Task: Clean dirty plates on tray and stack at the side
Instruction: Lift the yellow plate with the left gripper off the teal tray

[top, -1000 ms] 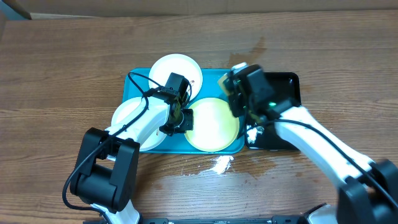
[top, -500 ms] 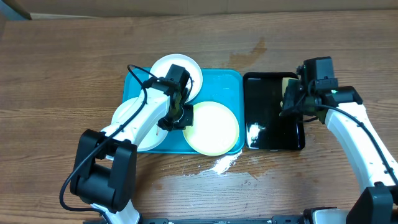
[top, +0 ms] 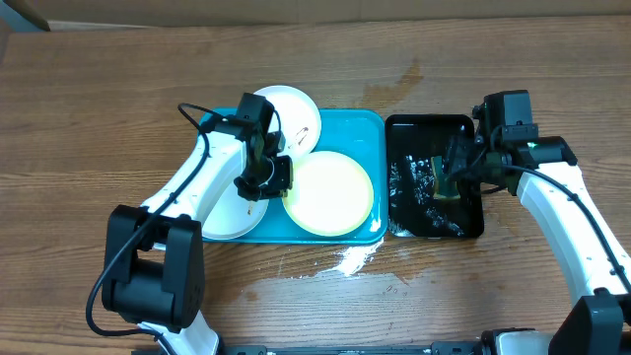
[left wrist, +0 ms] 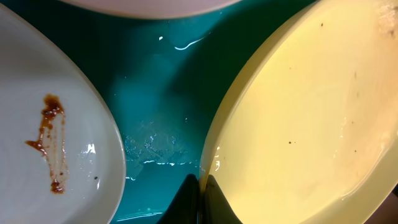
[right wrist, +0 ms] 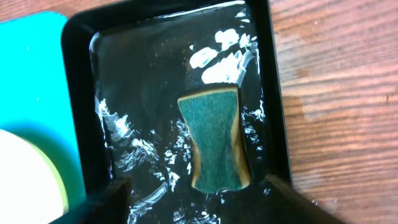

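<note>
Nearest the robot, a white splotch [top: 350, 259] lay on the wooden table [top: 99, 79] just in front of the turquoise tray [top: 350, 128]. Raised over the tray's near half was the lime-rimmed plate [top: 330, 192], its pale face speckled with a few dark dots. To its left a white plate [top: 222, 212] overhung the tray's left edge and carried a brown smear [left wrist: 53, 140]. Between the two, the left gripper [top: 264, 179] had its fingers pressed together at the lime-rimmed plate's left edge, the rim apparently nipped between them. To the right, touching the turquoise tray, stood a black tray [top: 419, 128] with wet, foamy streaks. A green-topped sponge [right wrist: 214, 140] lay loose in it. The right gripper [top: 458, 168] hung above the sponge with its fingers spread wide on either side, not touching it. Farthest back, a second white plate [top: 291, 108] rested over the tray's far edge.
</note>
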